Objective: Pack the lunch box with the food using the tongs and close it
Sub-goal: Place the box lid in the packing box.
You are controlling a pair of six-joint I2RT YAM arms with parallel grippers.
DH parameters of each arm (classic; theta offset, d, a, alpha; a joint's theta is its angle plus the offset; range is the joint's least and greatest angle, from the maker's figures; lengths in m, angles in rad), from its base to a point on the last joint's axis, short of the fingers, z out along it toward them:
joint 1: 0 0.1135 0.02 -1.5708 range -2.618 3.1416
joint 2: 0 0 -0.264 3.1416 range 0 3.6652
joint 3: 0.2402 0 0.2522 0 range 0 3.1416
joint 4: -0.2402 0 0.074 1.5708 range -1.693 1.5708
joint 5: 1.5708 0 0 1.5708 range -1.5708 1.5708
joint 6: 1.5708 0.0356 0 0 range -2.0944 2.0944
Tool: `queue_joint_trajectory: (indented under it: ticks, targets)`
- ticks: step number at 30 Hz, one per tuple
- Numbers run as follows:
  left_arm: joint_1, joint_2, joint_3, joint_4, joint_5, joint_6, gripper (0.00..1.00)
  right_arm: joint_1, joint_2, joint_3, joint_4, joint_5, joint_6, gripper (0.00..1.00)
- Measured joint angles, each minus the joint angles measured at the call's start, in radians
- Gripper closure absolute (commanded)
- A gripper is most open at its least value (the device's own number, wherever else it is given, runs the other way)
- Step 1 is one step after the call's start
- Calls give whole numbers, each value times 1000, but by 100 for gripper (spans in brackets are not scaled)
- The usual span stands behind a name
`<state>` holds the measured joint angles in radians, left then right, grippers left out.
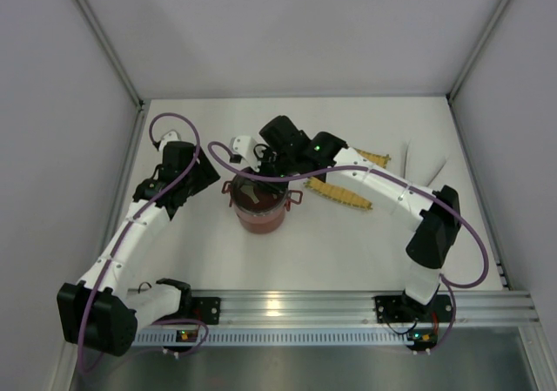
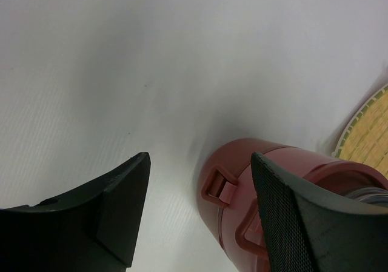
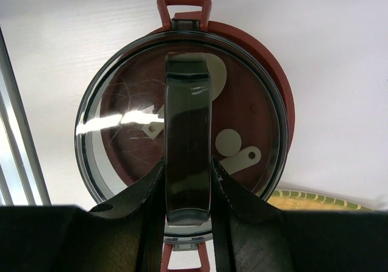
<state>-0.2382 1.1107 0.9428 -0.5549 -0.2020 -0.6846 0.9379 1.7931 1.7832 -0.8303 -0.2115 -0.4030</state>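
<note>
The dark-red lunch box (image 1: 261, 215) stands mid-table as a stacked cylinder with side clips. In the right wrist view its grey see-through domed lid (image 3: 106, 111) sits on top, over a flat red lid (image 3: 254, 102). My right gripper (image 3: 188, 163) is shut on the dome's dark arched handle (image 3: 188, 120). My left gripper (image 2: 200, 157) is open, raised at the box's left side, with one finger (image 2: 291, 211) by the red wall (image 2: 230, 157) and nothing between its fingers. Two thin pale arms of the tongs (image 1: 409, 160) lie at the back right. The food is out of view.
A yellow woven mat (image 1: 344, 195) lies right of the box, partly under my right forearm, and shows again (image 2: 370, 132) in the left wrist view. Cream spoon-shaped pieces (image 3: 233, 151) rest under the dome. A small white part of my right wrist shows behind the box. White walls enclose the table.
</note>
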Motion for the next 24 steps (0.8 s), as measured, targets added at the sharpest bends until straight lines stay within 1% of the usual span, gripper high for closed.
queue_joint_trajectory:
  ticks: [24]
  targets:
    - [0, 0, 2, -3, 0, 3, 27, 0, 1, 0, 7, -16, -5, 99]
